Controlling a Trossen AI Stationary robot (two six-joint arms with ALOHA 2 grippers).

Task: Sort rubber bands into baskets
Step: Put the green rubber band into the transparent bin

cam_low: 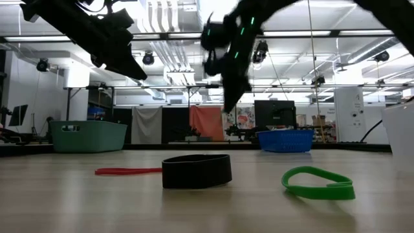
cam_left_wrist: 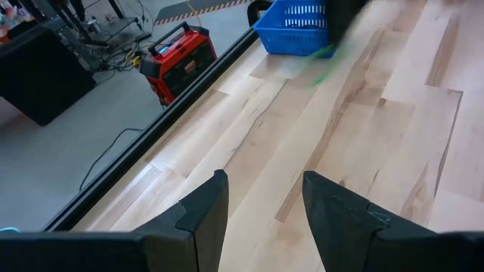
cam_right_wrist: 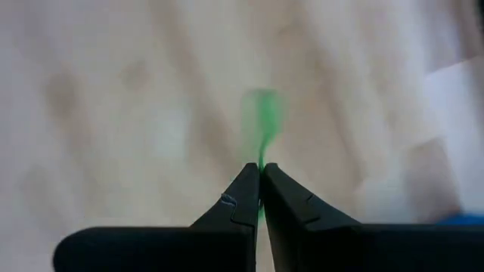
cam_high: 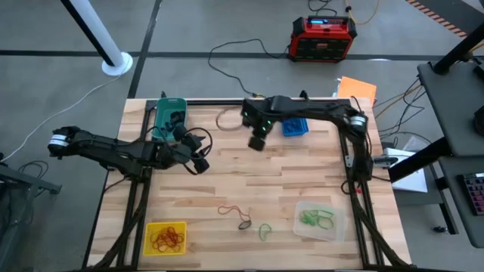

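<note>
R gripper (cam_right_wrist: 260, 172) airborne at table's 12 o'clock, just beside blue basket (cam_high: 295, 126), fingers pinched on green rubber band (cam_right_wrist: 262, 113) dangling from tips. L gripper (cam_left_wrist: 261, 200) idle at 9 o'clock, fingers apart, empty. Risk: thin tip hold, band may slip mid-carry; greens sit in clear basket (cam_high: 321, 219) at 5 o'clock

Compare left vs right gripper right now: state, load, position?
The left gripper is open and empty; the right gripper is shut on a green rubber band. The left one hangs beside the teal basket; the right one hangs near the blue basket. Both are off the table.
</note>
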